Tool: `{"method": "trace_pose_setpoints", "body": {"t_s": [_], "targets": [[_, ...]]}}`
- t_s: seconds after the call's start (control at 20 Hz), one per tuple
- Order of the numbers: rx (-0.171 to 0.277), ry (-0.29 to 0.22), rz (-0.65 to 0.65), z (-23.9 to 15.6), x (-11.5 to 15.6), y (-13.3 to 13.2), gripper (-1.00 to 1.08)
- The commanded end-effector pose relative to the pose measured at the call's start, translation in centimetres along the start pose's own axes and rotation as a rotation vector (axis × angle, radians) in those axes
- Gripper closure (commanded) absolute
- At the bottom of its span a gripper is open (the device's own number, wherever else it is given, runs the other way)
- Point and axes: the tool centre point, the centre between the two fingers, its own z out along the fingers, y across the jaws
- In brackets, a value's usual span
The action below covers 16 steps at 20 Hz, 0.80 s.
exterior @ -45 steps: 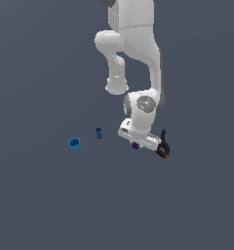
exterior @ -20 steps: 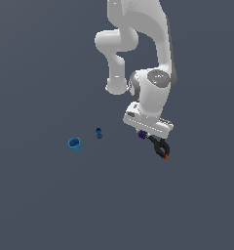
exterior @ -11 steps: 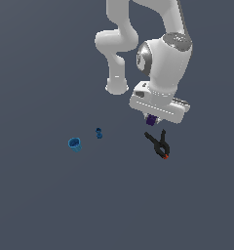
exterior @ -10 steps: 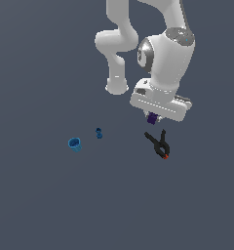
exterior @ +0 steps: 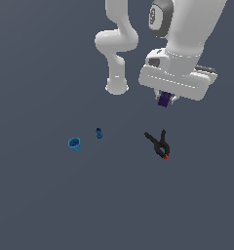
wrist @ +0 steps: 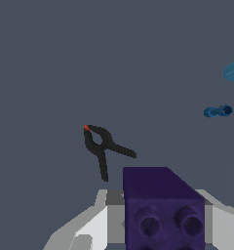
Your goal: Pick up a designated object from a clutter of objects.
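Above mid-surface: purple block (exterior: 164, 100) raised clear, clenched between fingers (wrist: 97, 227), studs visible in wrist view (wrist: 163, 207). Below, toward the exterior view's right: black clamp (exterior: 159, 143), red tip outward, flat on surface (exterior: 50, 205). Toward the exterior view's left: dark blue piece (exterior: 99, 133), then cup (exterior: 74, 144), apart, untouched.

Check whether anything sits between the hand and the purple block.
Nothing does: the purple block is already clamped in the hand, lifted off the floor. The black clamp, dark blue piece and light blue cup lie below, apart from it.
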Motion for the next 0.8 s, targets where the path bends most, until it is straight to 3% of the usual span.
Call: {"method": "trace_pose_setpoints", "body": {"t_s": [0.0,0.35,0.75], "targets": [[-0.001,-0.001,0.000,-1.8,-0.2,-0.3,1.08],[-0.001,-0.001,0.001,-4.8,-0.5,-1.0,1.08],[-0.001,-0.001,0.001,-5.3,-0.5,-1.2,1.08]]}}
